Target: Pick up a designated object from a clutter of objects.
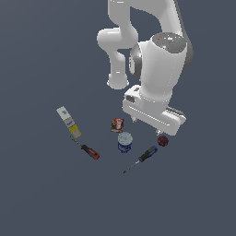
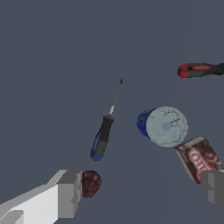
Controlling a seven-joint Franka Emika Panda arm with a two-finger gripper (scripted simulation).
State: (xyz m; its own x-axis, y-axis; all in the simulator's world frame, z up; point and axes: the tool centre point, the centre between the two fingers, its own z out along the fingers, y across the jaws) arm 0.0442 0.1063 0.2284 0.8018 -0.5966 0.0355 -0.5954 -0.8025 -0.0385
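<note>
The dark red bumpy ball (image 1: 162,140) lies on the grey floor at the exterior view's right end of the clutter. My gripper (image 1: 152,128) hovers above it, and the white hand hides most of its fingers there. In the wrist view the gripper (image 2: 142,191) is open wide and empty. The ball (image 2: 90,183) lies well below the fingers, one finger (image 2: 68,193) just overlapping its edge in that view. The other finger (image 2: 214,189) appears beside the red-white packet (image 2: 199,158).
A blue can with a pale lid (image 1: 124,141) (image 2: 163,126) stands by the packet (image 1: 117,124). A blue-handled screwdriver (image 1: 143,158) (image 2: 104,132) lies near the ball. A red-handled screwdriver (image 1: 89,151) (image 2: 200,69) and a white-yellow bottle (image 1: 68,121) lie toward the exterior view's left.
</note>
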